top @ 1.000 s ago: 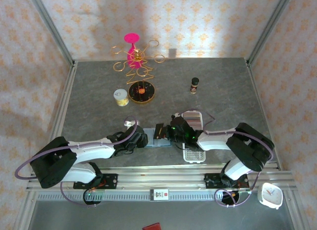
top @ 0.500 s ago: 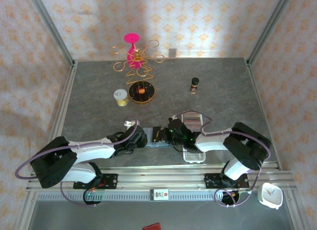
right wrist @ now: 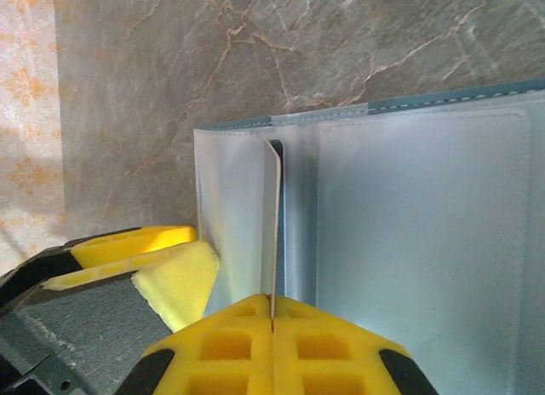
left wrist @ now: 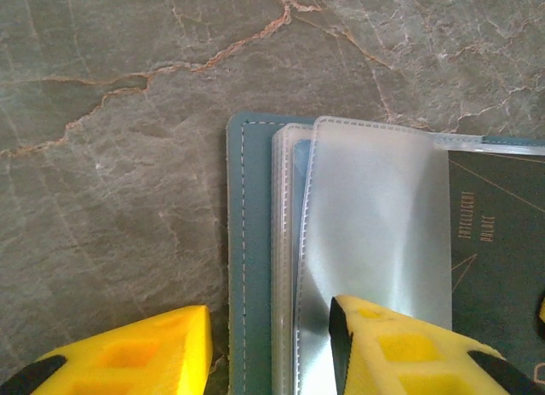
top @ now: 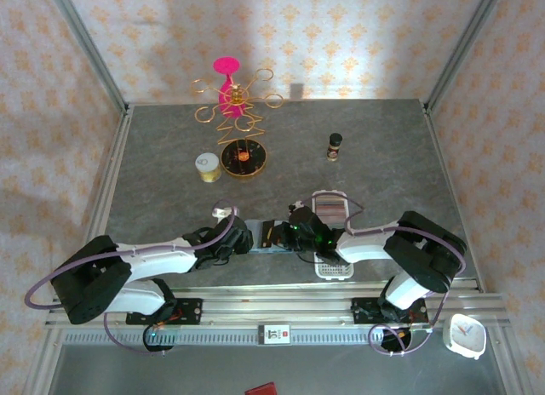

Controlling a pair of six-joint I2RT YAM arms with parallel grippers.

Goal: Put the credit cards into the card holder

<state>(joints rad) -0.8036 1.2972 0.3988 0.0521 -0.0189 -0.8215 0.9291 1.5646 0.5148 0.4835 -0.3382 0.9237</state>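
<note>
Right claw [right wrist: 272, 314] is clamped shut on a thin card [right wrist: 271, 216], holding it on edge right over the open card holder [left wrist: 251, 242]. From the right wrist cam the card is just a pale sliver standing up between two of the clear sleeves [left wrist: 375, 216]. I can't tell if its bottom edge is actually inside a pocket.

Left claw [left wrist: 268, 348] is spread open. One yellow finger sits on the top sleeve, and the other is off the holder's teal edge, over the bare table [left wrist: 128, 157].

The holder lies flat at the near edge of the table, between the two claws, with a white tray [top: 334, 266] just to its right. In the left wrist cam a dark card face with pale print shows at the sleeves' right end.
</note>
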